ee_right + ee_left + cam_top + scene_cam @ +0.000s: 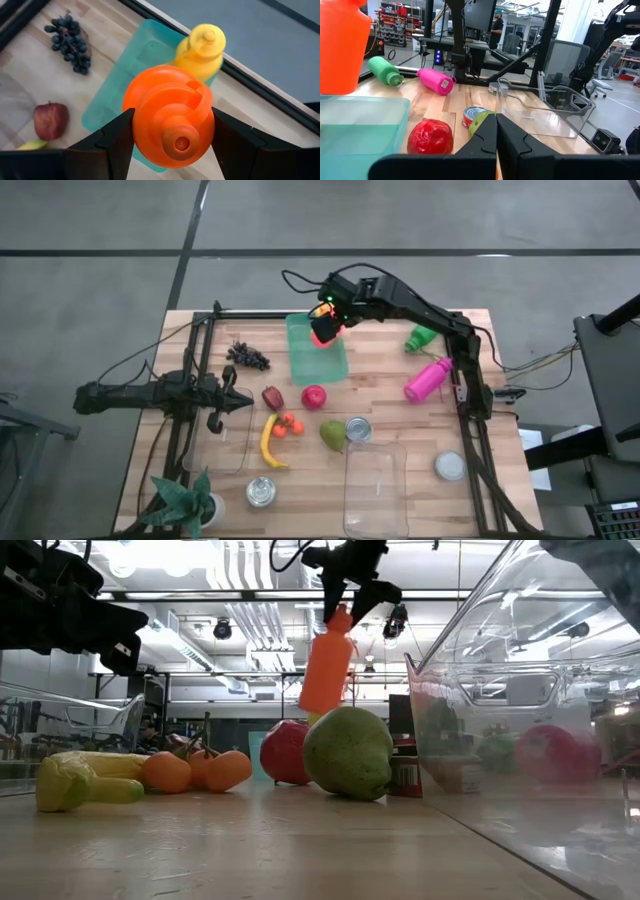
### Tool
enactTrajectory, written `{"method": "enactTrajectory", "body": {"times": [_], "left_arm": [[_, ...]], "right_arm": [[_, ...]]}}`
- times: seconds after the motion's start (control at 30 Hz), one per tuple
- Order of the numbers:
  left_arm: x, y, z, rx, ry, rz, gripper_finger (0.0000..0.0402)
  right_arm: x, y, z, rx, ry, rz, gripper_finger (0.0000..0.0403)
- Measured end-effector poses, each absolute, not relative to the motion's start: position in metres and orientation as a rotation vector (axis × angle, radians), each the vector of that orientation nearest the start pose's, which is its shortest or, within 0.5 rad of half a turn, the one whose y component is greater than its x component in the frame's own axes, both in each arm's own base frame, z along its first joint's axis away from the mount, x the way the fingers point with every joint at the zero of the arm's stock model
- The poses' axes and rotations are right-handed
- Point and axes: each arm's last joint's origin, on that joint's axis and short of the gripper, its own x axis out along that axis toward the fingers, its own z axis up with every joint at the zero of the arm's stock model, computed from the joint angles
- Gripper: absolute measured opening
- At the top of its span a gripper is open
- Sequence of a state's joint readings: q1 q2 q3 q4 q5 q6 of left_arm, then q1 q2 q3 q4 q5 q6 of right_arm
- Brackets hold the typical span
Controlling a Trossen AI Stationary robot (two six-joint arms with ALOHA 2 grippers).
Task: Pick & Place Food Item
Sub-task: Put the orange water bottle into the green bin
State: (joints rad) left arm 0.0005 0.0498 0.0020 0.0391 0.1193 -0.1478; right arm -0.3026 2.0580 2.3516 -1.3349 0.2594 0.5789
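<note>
Orange bottle (170, 117) hangs upright by its neck in the right gripper (326, 320), clenched above the teal tray (316, 360) at the table's (400, 420) twelve o'clock edge, apparently for lowering in, while the left gripper (232, 402) waits closed at nine o'clock.

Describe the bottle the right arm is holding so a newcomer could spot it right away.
Find the teal tray at the far edge of the wooden table. Directly above it, the right gripper holds an orange bottle upright by its top. Unlike the pink bottle and green bottle lying on the table to the right, and the yellow bottle in the tray, it hangs in the air.
</note>
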Motion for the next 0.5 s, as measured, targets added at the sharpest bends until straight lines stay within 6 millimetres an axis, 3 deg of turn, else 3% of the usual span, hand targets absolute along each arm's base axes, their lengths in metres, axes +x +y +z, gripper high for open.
{"method": "enactTrajectory", "body": {"times": [0.5], "left_arm": [[0.101,-0.003,0.163,-0.149,0.023,-0.118,0.0001]], "right_arm": [[0.388,-0.126,0.362,0.559,1.050,-0.790,0.0219]]}}
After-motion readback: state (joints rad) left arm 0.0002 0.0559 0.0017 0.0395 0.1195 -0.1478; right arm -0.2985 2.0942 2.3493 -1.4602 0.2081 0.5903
